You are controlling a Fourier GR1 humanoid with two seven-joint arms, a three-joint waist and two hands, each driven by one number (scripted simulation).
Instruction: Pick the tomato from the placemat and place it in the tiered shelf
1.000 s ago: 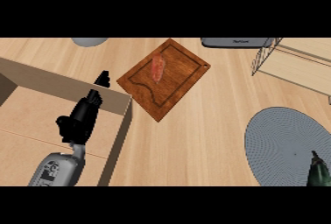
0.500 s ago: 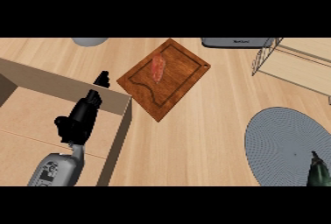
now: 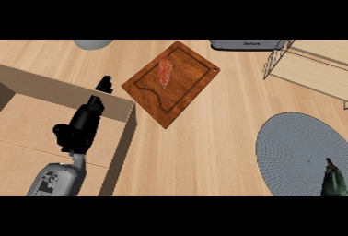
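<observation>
While the wooden cutting board (image 3: 171,87) carries a reddish strip of meat (image 3: 165,72) near its upper corner, the round grey placemat (image 3: 296,152) at the right is seen with only a dark green vegetable (image 3: 333,180) at its lower edge. No tomato can be made out on the placemat or anywhere else in the view. The wire-framed tiered shelf (image 3: 309,69) at the upper right is shown with a bare wooden tier. The left hand (image 3: 80,129) is held over an open wooden box (image 3: 61,133) at the left, fingers extended and nothing held. The right hand is not in view. Compared with the earlier frames, nothing is seen to have moved; hand, board and placemat are unchanged.
</observation>
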